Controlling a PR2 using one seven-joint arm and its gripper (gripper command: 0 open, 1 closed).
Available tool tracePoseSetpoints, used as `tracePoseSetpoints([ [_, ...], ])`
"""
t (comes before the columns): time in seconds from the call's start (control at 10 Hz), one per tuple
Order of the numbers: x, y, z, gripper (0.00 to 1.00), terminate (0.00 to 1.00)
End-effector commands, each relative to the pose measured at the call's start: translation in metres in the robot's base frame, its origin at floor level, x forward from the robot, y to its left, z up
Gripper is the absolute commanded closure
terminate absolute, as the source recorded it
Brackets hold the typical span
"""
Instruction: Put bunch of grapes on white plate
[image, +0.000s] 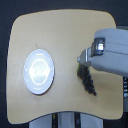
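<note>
A dark purple-black bunch of grapes (88, 81) lies on the wooden table (65, 35) toward the exterior view's right, running down from a bit of green stem at its upper end. The round glossy white plate (39, 71) sits on the table at the exterior view's left, well apart from the grapes. My grey gripper (82, 62) reaches in from the right and sits right at the stem end of the bunch. Its fingertips are blurred against the grapes, so their state does not show.
The bulky grey forearm (112, 50) covers the table's right side. The table's front edge runs along the bottom, with a dark gap and white frame (65, 120) below it.
</note>
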Motion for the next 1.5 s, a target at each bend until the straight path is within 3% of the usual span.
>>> tracePoseSetpoints([
  [0.0,0.000,0.041,-0.049,0.00,0.00],
  [0.3,-0.003,0.037,-0.072,0.00,0.00],
  [0.6,0.007,0.022,-0.099,0.00,0.00],
  [0.7,-0.003,0.027,-0.107,0.00,0.00],
  [1.4,-0.008,0.029,-0.124,0.00,0.00],
])
